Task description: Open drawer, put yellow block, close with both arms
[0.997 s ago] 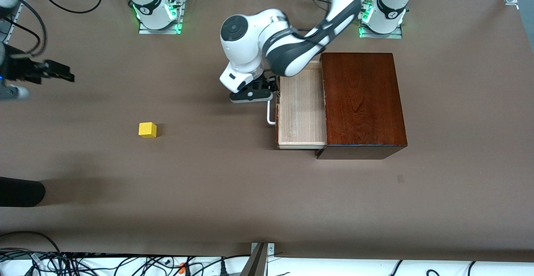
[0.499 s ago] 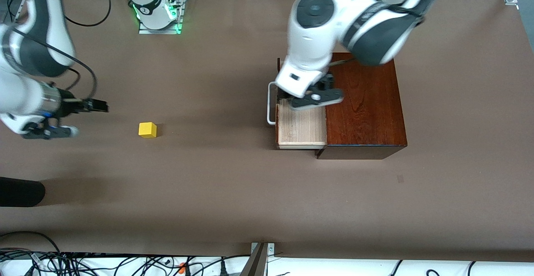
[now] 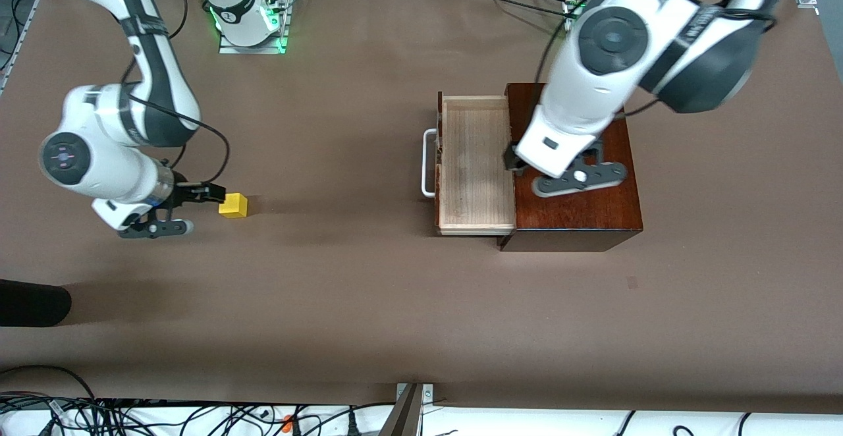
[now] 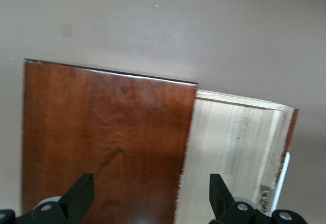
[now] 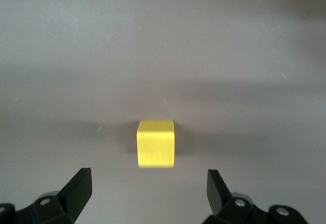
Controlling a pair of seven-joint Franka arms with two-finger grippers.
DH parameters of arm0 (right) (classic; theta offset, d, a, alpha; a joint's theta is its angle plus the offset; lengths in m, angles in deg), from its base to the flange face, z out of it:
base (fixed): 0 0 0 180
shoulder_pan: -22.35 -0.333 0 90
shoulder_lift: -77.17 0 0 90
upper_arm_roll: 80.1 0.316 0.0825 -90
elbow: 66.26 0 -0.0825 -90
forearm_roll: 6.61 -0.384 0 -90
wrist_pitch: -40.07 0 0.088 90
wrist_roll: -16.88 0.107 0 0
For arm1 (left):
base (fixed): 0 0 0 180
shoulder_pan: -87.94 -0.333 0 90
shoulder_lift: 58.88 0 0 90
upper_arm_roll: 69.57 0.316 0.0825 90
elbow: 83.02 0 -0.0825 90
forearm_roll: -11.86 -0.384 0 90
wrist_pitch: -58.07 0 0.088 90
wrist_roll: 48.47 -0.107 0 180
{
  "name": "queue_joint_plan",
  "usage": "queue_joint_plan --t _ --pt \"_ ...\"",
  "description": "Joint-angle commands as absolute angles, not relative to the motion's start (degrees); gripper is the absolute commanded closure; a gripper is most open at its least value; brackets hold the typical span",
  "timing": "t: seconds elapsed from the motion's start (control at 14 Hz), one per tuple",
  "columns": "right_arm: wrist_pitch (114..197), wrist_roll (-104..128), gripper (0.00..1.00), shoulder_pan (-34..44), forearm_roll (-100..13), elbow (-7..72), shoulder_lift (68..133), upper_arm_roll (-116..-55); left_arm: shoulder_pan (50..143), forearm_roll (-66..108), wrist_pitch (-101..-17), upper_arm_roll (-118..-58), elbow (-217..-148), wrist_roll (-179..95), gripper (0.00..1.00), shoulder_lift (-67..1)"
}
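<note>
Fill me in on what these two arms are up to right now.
The drawer stands pulled out of the wooden box, with nothing in it. The left claw is open above the box top. The right claw is open, still well above the table beside the yellow block, which it has not gripped yet.

bare table (image 3: 342, 159) lies between the yellow block (image 3: 233, 205) and the open drawer (image 3: 477, 166), its tray unobstructed from above.
</note>
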State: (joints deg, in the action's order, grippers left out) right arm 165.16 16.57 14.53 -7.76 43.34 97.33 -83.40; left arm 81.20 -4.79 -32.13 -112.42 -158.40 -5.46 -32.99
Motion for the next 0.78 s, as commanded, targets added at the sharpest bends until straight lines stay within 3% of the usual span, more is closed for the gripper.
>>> queue_joint_plan --t 0.0,0.36,0.71 --pt "174.95 15.83 0.0 14.7 -8.01 50.44 97.11 -83.17 83.44 4.63 -30.36 -99.85 -161.76 -19.85 0.0 -41.9" --pt "184.2 15.13 0.0 14.7 -7.93 54.67 100.63 -83.17 90.47 11.95 -28.5 -80.24 -167.63 -38.94 0.0 -51.13" --pt "188.68 12.4 0.0 14.7 -7.93 55.64 103.36 -83.17 92.33 12.83 -29.2 -72.04 -173.0 -48.02 0.0 -55.97"
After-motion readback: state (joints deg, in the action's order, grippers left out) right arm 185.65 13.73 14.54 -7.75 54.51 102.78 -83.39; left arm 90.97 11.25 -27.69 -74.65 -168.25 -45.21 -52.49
